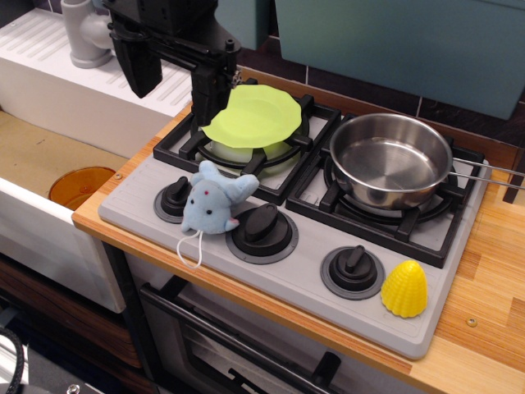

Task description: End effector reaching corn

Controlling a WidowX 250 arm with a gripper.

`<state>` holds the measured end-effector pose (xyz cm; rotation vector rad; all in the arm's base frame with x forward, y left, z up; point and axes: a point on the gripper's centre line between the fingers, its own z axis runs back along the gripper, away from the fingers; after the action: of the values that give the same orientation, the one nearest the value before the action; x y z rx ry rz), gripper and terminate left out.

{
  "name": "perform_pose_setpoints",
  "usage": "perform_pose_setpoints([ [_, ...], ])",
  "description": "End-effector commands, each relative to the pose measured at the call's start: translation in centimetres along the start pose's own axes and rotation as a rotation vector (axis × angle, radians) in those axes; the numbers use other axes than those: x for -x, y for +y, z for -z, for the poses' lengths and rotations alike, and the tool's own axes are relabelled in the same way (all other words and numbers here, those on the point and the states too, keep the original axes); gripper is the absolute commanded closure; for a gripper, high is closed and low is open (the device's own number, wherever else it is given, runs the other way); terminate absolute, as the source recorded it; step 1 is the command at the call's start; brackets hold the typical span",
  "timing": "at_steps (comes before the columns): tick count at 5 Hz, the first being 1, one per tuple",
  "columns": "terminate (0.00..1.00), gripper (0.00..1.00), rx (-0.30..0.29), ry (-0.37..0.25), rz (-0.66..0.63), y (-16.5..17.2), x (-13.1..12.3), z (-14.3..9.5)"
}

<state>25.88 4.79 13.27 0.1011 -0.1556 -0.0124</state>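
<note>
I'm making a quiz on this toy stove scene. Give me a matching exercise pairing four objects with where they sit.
Things:
1. corn
2. green plate
3. steel pan
4. blue plush toy

Places:
A. right rear burner
B. front right corner of the stove
C. left rear burner, beside the gripper
D. among the left knobs

Pairs: 1-B, 2-C, 3-A, 4-D

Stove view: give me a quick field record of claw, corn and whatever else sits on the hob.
claw: open, holding nothing, above the stove's back-left corner
corn: upright at the front-right corner of the stove top, untouched
green plate: tilted on the back-left burner
steel pan: empty, on the back-right burner
plush toy: between the two left knobs
gap: claw far from corn, diagonally across the stove
</note>
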Motion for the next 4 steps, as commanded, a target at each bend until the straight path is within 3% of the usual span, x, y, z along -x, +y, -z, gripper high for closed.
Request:
perform_pose_setpoints([
  [1,0.00,0.00,-0.009,-0.005,-0.186,-6.8,0.6,-0.8],
  [4,0.00,0.00,0.041,-0.052,-0.292,-12.8,1.0,1.8],
])
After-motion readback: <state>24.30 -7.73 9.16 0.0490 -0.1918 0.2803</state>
